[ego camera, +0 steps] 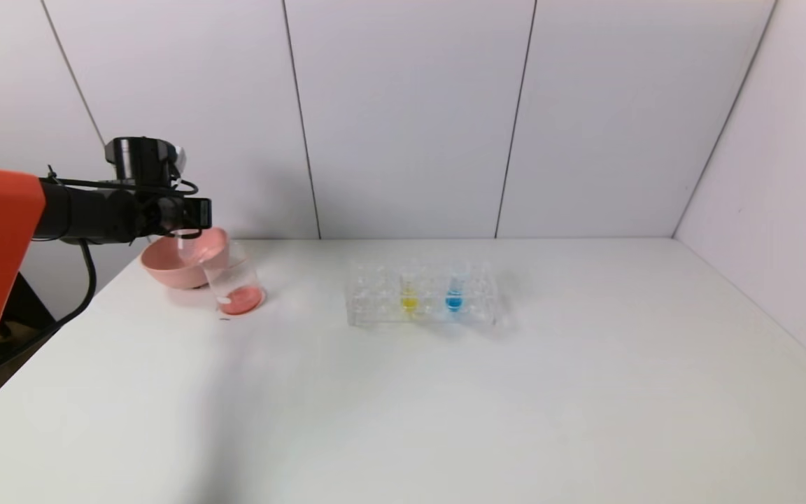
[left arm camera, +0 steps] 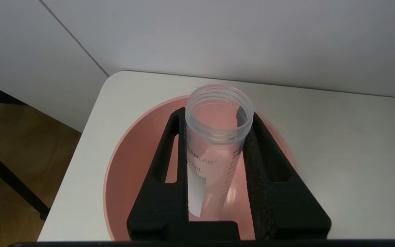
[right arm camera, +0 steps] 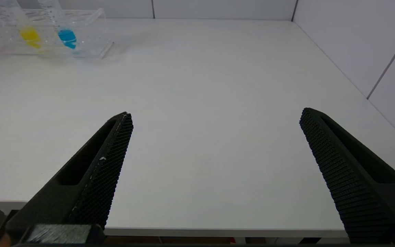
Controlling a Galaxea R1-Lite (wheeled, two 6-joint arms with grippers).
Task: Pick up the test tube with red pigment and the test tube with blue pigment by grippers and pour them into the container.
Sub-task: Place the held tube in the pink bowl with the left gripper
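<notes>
the right gripper [right arm camera: 214,171] waits low by the near edge of the table [ego camera: 515,392], on the right side. its fingers are spread wide apart and hold nothing.

further in, about the middle of the table, stands the clear rack [ego camera: 422,294]. the test tube with blue pigment [ego camera: 454,297] sits upright in it. a tube with yellow liquid [ego camera: 409,297] stands just beside it. no one is touching them.

over at the far left corner is the container [ego camera: 235,283]. it has orange-red liquid in its bottom, so the red pour looks done. a pink bowl [ego camera: 179,266] sits just behind it, right at the corner.

the left gripper [left arm camera: 218,151] hangs over the pink bowl. it is clamped tight on the test tube with red pigment [left arm camera: 214,144]. the tube looks empty now, and its open mouth points up, toward the wrist camera.

so the step in hand seems to be getting rid of the empty red tube, likely into the pink bowl. next the left fingers need to let go while the tube is over the bowl, so it does not roll off the table. then the blue tube needs a careful grab, pulled straight up so the rack does not tip, and carried to the container.
</notes>
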